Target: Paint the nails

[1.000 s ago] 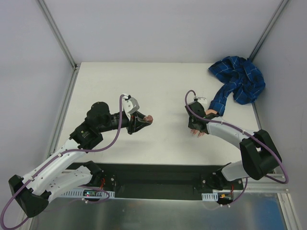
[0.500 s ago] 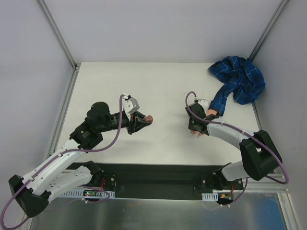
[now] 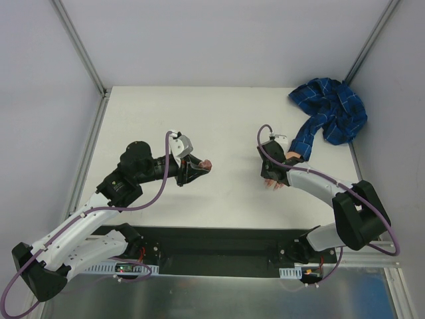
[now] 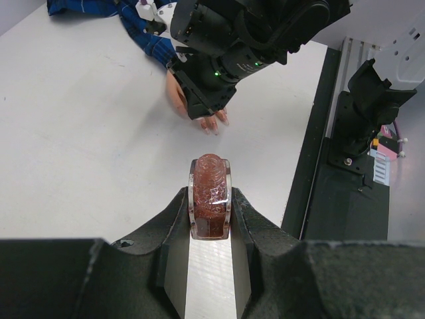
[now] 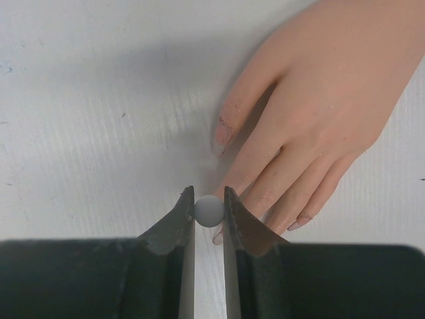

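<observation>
Nails of fake hand lay just ahead of right gripper, hand palm-down on table. Right gripper clamped small grey knob. Left gripper, well apart, pinched reddish-brown lump — plaid sleeve trailed beyond hand.

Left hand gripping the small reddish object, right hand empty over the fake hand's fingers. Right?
Not quite: the right hand isn't empty. The right wrist view shows it shut on a small grey ball right at the fake hand fingertips. The rest holds: the left hand grips the small reddish object.
</observation>
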Tool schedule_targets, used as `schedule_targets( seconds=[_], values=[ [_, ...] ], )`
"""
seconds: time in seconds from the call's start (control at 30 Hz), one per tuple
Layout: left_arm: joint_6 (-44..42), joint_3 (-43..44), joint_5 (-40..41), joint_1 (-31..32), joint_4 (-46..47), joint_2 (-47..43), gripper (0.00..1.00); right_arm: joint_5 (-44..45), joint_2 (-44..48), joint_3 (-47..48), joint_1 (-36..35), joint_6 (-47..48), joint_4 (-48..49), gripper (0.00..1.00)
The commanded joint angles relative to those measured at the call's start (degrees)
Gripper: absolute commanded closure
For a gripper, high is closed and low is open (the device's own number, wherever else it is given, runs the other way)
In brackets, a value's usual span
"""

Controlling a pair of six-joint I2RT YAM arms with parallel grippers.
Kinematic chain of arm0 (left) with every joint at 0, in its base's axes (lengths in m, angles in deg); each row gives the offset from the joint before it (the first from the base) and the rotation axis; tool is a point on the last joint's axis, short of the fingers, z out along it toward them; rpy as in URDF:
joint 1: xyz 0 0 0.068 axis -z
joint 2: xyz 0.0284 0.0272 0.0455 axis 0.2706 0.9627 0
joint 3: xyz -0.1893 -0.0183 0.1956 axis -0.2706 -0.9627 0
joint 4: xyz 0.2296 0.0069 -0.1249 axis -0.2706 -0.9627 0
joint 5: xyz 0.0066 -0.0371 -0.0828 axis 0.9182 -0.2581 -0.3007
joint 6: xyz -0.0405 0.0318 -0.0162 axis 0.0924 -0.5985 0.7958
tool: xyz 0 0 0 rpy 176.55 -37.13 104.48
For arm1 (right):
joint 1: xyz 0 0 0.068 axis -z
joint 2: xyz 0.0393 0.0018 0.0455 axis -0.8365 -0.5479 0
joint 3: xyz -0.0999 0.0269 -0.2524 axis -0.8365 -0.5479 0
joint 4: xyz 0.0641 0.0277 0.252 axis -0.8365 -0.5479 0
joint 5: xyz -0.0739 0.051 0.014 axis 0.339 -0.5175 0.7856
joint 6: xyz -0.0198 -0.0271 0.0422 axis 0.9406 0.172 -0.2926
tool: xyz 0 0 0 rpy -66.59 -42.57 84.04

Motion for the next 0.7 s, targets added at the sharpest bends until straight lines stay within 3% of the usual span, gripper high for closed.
schedule_targets(
  seconds=[0.0, 0.67],
  values=[
    [0.7, 1.5, -1.2, 0.5, 1.3, -0.3, 1.0, -0.3, 1.6, -0.1, -0.4, -1.0, 0.7, 0.99],
    [0.7, 1.6, -1.3, 0.5, 1.2, 0.0, 1.0, 2.3, 0.9, 1.4, 0.5, 0.1, -0.1, 0.99]
  ],
)
